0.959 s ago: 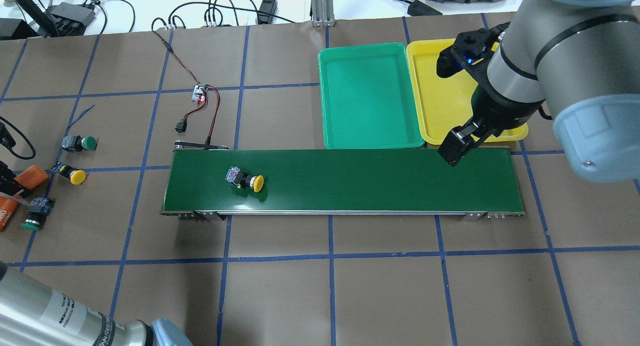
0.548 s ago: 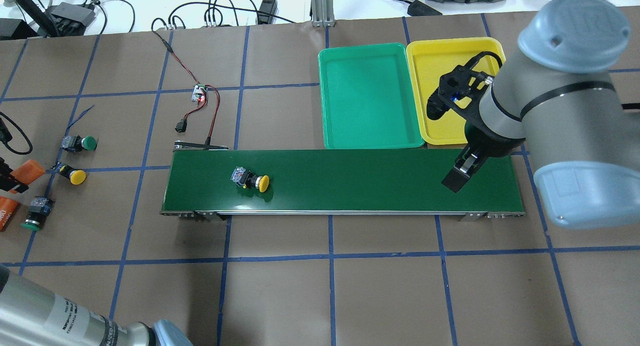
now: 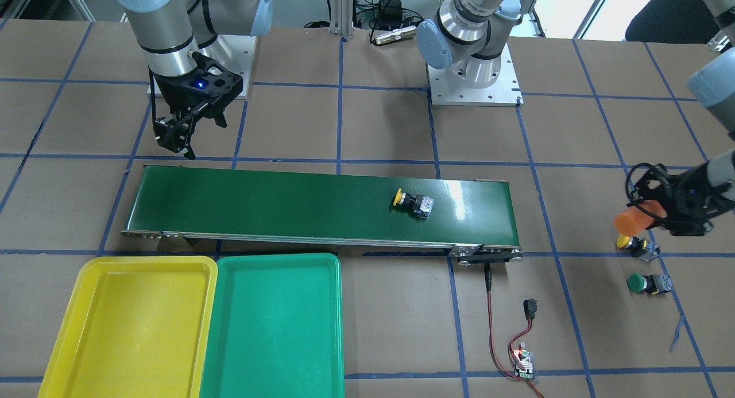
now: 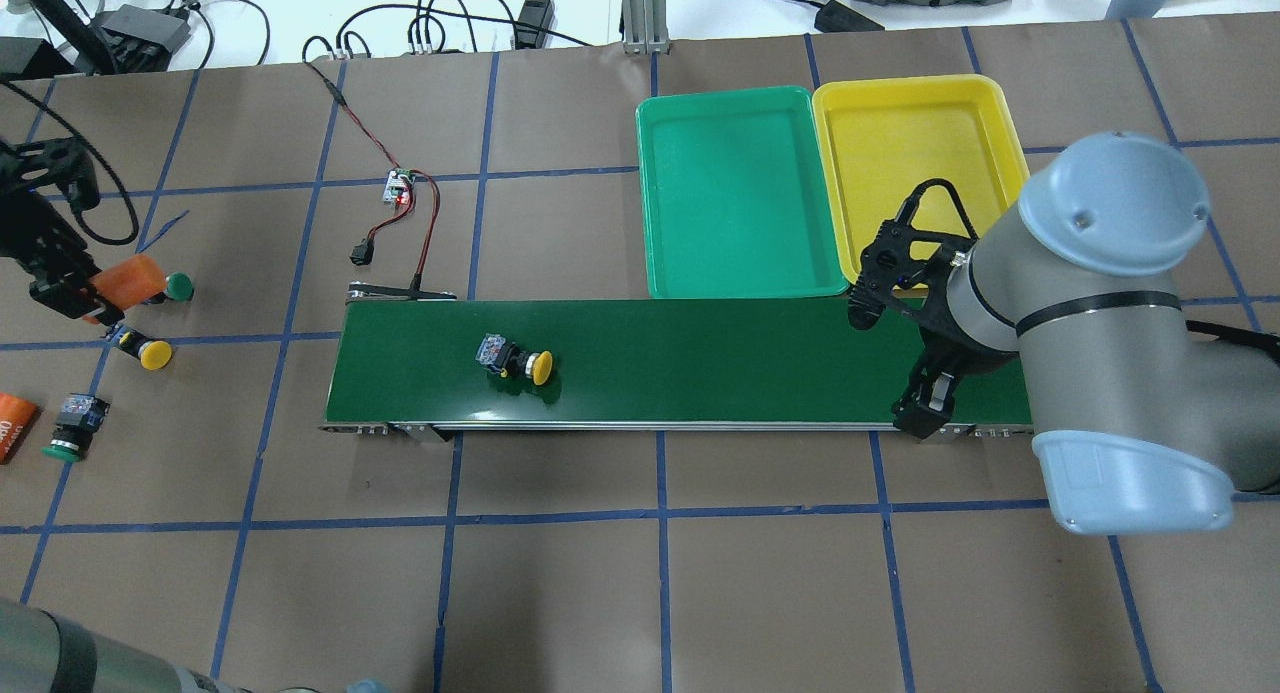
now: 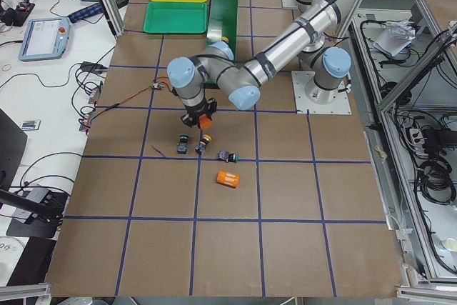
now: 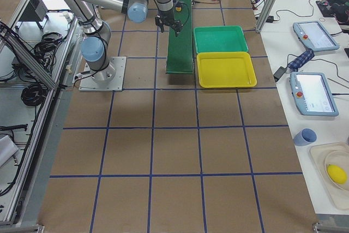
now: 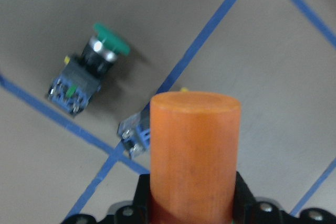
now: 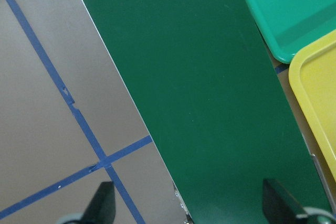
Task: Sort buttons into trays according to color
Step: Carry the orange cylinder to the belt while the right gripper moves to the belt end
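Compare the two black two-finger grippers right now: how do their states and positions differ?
The left gripper is shut on an orange plastic cylinder; the right gripper is open and empty. The left gripper is over the brown table beside a green-capped push-button; the right gripper is over the edge of the dark-green conveyor belt, near the green tray and yellow tray. Neither holds a button.

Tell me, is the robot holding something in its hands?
Yes. The left gripper holds an orange cylinder by one end; the other end sticks out. The right gripper is open and holds nothing.
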You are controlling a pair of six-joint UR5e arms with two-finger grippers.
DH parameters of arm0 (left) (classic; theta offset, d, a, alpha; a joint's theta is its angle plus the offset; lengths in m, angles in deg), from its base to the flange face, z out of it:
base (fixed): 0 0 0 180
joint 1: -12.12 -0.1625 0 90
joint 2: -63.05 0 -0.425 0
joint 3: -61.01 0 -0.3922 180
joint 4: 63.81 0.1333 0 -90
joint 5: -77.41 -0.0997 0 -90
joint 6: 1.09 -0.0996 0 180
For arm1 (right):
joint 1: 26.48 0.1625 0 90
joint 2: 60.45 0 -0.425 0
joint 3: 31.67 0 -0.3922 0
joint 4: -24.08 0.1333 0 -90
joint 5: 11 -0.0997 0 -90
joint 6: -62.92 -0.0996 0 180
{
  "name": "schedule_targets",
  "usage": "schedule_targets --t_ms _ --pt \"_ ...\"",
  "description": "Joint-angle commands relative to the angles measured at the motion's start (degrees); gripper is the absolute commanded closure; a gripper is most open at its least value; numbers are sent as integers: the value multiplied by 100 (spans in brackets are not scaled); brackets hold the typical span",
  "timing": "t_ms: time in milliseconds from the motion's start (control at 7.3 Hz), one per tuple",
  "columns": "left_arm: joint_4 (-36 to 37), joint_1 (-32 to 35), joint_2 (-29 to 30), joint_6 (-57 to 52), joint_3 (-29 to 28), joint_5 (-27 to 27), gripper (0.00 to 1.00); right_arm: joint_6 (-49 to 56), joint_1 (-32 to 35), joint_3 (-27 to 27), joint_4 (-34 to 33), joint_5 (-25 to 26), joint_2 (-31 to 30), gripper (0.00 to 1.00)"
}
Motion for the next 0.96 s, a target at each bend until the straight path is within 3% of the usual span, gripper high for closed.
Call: schedule_targets --t_ms 0,274,548,685,822 --pt "132 1160 -706 99 905 178 100 1417 -374 100 -389 -319 618 0" --pt "1053 2128 -1033 109 1678 152 100 1520 -376 -120 -381 -206 842 0" --pt "2107 2448 -1078 152 2400 143 99 1424 -332 -120 -372 -144 921 0" --pt "2173 2466 -1148 179 2560 170 86 1415 -288 -86 -372 -144 922 0" --pt "2199 2466 -1157 161 2561 187 48 1441 -131 -120 -372 -57 939 0"
